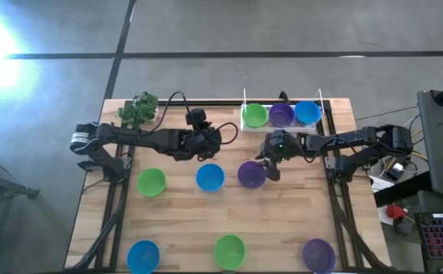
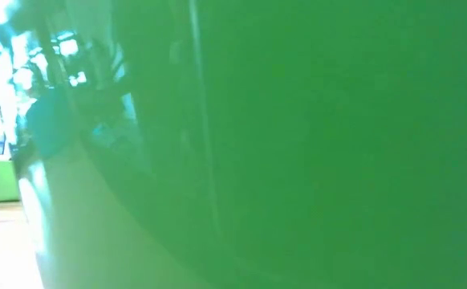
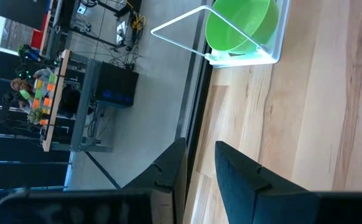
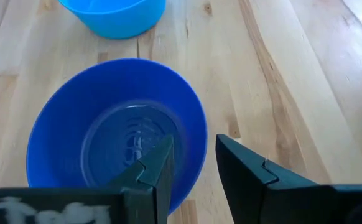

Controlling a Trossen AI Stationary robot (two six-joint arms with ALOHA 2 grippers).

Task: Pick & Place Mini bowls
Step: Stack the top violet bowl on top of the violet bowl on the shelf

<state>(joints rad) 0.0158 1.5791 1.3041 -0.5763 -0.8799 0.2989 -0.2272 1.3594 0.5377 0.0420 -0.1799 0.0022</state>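
right gripper [image 1: 270, 161] sits low over the purple mini bowl [image 1: 250, 174] mid-table, fingers [image 4: 243, 171] a narrow gap apart astride its near rim, not clamped. left gripper [image 1: 208, 141] hangs high above the table behind the blue mini bowl [image 1: 209, 177], fingers slightly apart, nothing held. clear tray [image 1: 322, 122] at the back edge holds green [image 1: 254, 115], purple and blue bowls. front green bowl [image 2: 298, 144] fills the low camera.
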